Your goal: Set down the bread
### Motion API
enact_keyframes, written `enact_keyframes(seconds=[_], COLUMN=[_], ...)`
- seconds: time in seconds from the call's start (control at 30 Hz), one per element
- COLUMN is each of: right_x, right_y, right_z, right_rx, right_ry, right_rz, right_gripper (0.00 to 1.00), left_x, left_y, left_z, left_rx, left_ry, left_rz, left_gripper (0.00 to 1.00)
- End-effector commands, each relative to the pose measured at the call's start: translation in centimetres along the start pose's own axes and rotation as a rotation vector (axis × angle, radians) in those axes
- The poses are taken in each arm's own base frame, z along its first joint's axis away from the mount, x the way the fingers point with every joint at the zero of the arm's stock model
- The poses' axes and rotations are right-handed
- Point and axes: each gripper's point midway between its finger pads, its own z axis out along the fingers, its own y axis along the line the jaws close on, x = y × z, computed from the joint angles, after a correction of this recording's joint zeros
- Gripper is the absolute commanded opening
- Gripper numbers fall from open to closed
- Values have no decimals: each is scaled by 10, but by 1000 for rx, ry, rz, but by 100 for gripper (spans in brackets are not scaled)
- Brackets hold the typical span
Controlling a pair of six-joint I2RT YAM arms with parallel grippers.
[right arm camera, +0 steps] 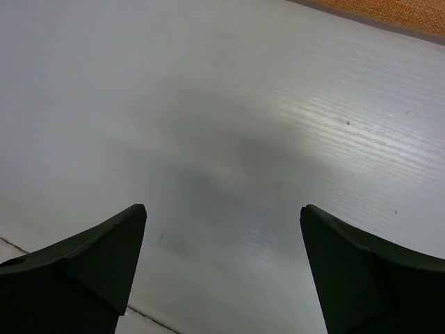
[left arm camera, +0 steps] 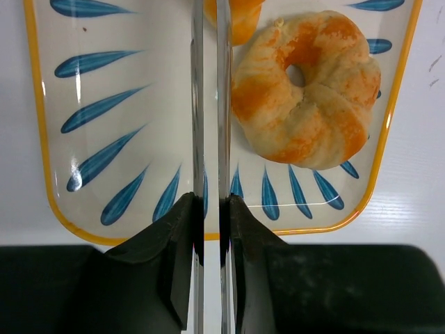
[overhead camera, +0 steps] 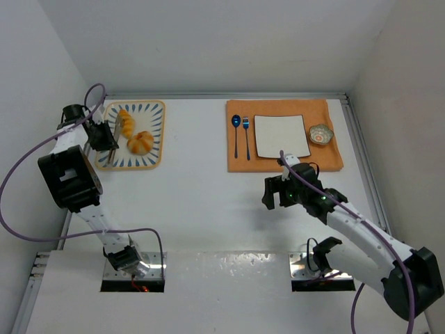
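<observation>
The bread lies on a tray point(overhead camera: 161, 132) with blue leaf marks at the far left: a croissant point(overhead camera: 126, 120) and a round bun point(overhead camera: 141, 142). My left gripper point(overhead camera: 104, 137) hovers over the tray's left part, shut on a pair of metal tongs point(overhead camera: 115, 139). In the left wrist view both tong blades point(left arm camera: 197, 104) run up between my fingers point(left arm camera: 208, 202), nearly pressed together. Their far ends reach the croissant point(left arm camera: 236, 17), and the bun point(left arm camera: 306, 90) sits just to the right. My right gripper point(right arm camera: 222, 216) is open over bare table, holding nothing.
An orange placemat point(overhead camera: 278, 165) at the back right carries a white square plate point(overhead camera: 281, 136), a spoon point(overhead camera: 236, 136), a fork point(overhead camera: 246, 136) and a small patterned bowl point(overhead camera: 320, 133). My right gripper point(overhead camera: 274, 191) hangs just in front of the mat. Walls close in on both sides.
</observation>
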Motion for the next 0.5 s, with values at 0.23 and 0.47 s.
enact_keyframes(seconds=[0.23,0.47], right_x=[-25,-21], right_y=[5,7], right_z=[-3,-1], right_rx=[0,-2], right_ry=[-45,-32], right_rz=[-30,-29], right_gripper=[92,92], left_x=[-10,-49], left_y=[4,-22], left_z=[-20,-55], left_rx=[36,79], left_ry=[-50,-150], left_rz=[-32,41], left_gripper=[0,0])
